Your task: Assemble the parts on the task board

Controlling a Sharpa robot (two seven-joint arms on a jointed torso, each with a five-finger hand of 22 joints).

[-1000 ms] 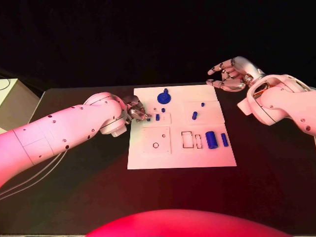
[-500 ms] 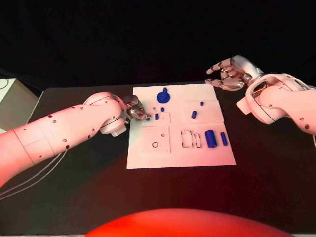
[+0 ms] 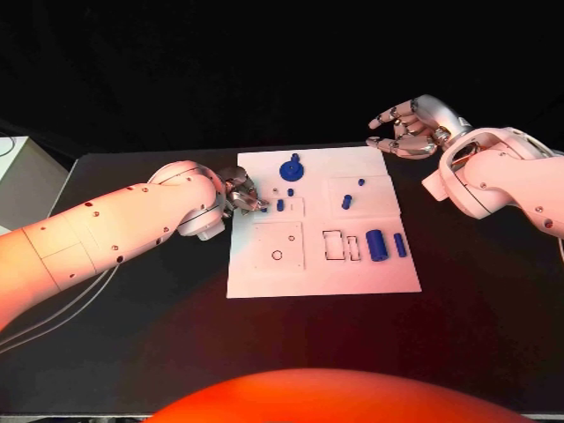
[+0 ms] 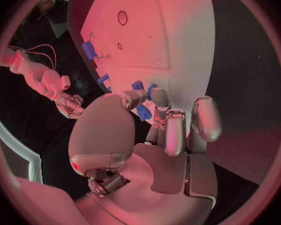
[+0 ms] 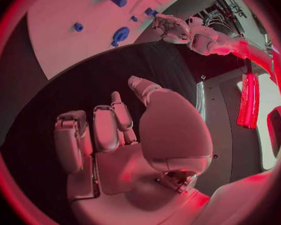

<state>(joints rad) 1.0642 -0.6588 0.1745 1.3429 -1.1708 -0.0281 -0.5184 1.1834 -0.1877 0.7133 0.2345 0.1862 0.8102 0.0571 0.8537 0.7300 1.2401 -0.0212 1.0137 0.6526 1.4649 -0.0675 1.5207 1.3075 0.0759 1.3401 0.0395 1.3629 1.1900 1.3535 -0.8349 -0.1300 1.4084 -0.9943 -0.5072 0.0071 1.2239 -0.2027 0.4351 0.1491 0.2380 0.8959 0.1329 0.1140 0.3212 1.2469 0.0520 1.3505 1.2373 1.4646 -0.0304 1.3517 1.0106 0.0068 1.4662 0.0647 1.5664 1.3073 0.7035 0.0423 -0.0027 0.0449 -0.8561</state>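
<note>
The left hand (image 3: 243, 193) is positioned at the left edge of the task board (image 3: 320, 269), over its far-left area, with fingers curled downward towards the board surface. In the left wrist view, the fingertips (image 4: 158, 101) converge around a small blue part (image 4: 143, 112) on the board; whether the part is actually pinched cannot be determined from the views. The right hand (image 3: 409, 130) is raised beyond the far-right corner of the board, well apart from it, with fingers loosely curled and separated and nothing held; the right wrist view confirms an empty palm (image 5: 125, 155). The board lies at the far edge of the black table (image 3: 486, 308). Near its far edge sits a round blue part with a stem (image 3: 291, 171). To the right of this are a tiny blue piece (image 3: 361, 183) and a short blue peg (image 3: 345, 203). In the near-right area, a large blue cylinder (image 3: 376, 246) lies beside a slimmer blue bar (image 3: 400, 245), both to the right of two rectangular recesses (image 3: 342, 248). A round hole (image 3: 276, 256) is located in the near-left area.
</note>
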